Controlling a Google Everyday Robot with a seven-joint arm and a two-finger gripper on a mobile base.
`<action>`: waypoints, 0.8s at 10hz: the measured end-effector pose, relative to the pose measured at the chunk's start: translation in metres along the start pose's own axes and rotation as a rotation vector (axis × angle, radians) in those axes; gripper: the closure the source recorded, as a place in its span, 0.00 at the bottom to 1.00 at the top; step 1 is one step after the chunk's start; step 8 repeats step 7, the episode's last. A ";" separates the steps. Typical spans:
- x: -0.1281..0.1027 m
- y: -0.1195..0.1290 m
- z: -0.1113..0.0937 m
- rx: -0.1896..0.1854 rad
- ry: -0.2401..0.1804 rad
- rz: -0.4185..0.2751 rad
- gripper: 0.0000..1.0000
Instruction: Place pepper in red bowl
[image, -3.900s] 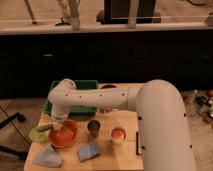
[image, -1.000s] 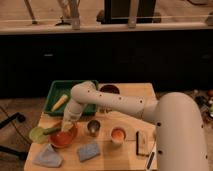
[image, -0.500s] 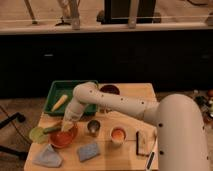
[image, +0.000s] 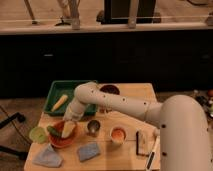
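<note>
The red bowl (image: 62, 140) stands at the front left of the wooden table. The dark green pepper (image: 53, 131) lies inside the bowl, by its left rim. My gripper (image: 68, 129) hangs down into the bowl, right beside the pepper on its right. My arm reaches in from the right and bends over the green tray.
A green tray (image: 66, 88) with a yellow corn-like item (image: 59, 102) sits behind the bowl. A dark maroon bowl (image: 110, 90), a metal cup (image: 93, 126) and a pale cup with orange inside (image: 118, 134) stand to the right. A lime-green round item (image: 37, 134), a blue sponge (image: 89, 150) and a grey-blue cloth (image: 48, 156) lie at the front.
Since the oldest frame my arm's bend has shifted right, over the tray. Over the last second the gripper has stayed at the bowl with almost no motion.
</note>
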 end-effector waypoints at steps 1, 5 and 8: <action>0.000 0.001 -0.001 0.003 -0.001 0.000 0.20; 0.000 0.004 -0.009 0.023 -0.014 -0.003 0.20; 0.001 0.005 -0.014 0.037 -0.022 -0.005 0.20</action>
